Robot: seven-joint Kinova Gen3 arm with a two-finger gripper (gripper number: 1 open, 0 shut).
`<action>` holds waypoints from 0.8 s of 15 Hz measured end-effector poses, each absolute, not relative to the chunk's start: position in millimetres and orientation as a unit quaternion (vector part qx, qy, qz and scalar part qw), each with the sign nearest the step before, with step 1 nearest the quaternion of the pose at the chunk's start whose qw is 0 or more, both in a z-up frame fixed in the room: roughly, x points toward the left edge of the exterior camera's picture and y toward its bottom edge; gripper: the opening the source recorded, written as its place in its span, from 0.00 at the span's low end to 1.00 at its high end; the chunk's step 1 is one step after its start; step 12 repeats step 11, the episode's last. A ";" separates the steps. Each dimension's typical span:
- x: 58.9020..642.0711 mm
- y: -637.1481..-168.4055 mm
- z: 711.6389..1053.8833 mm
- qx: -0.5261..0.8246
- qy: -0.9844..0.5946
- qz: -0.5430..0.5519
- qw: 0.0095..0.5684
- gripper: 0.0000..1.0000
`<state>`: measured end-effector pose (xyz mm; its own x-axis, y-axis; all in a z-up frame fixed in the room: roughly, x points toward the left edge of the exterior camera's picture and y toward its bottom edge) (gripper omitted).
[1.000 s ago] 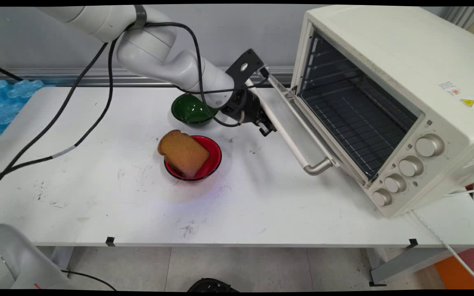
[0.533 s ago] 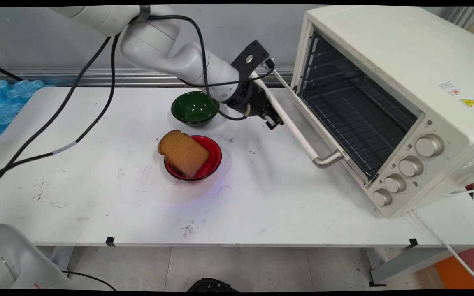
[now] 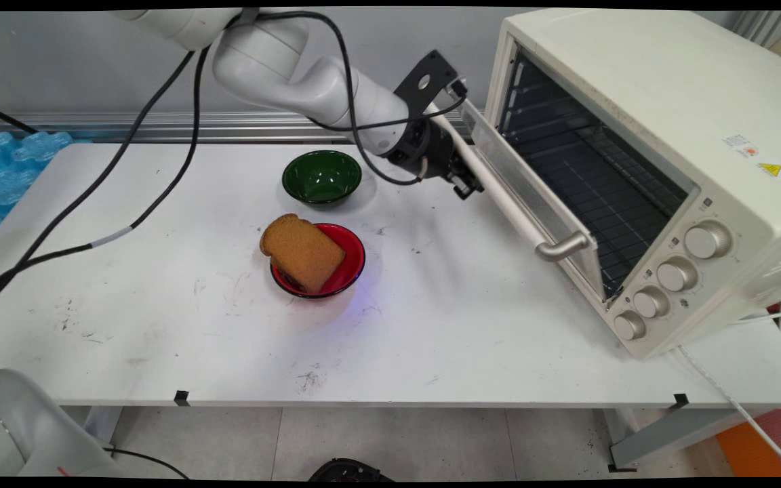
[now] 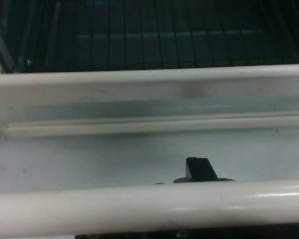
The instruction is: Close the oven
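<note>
Jaws [image 3: 466,188]: at the oven door's handle [image 3: 509,203]; grip I cannot tell.
Oven [image 3: 662,156]: yellow warning sticker [image 3: 770,169], text unreadable.

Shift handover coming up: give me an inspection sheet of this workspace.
Surface: white table, scuffed with dark marks.
Things: toaster oven at right, its door partly raised; bread slice leaning in red bowl; green bowl behind it holds nothing.
Clutter: nothing seen.
Tool: tool at the door handle; one fingertip shows behind the bar.
Cables: black cables hang from the arm; white cord beside the oven.
Surroundings: grey wall, blue packs of bottled water at left.
</note>
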<state>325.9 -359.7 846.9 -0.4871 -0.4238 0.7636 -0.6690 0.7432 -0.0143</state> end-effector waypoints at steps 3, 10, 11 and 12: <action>321.1 -366.7 850.6 0.319 -0.845 0.162 0.398 0.00; 312.5 -377.2 855.4 0.317 -0.839 0.167 0.411 0.00; 311.7 -378.1 855.8 0.317 -0.838 0.167 0.412 0.00; 311.7 -378.1 855.8 0.317 -0.838 0.167 0.412 0.00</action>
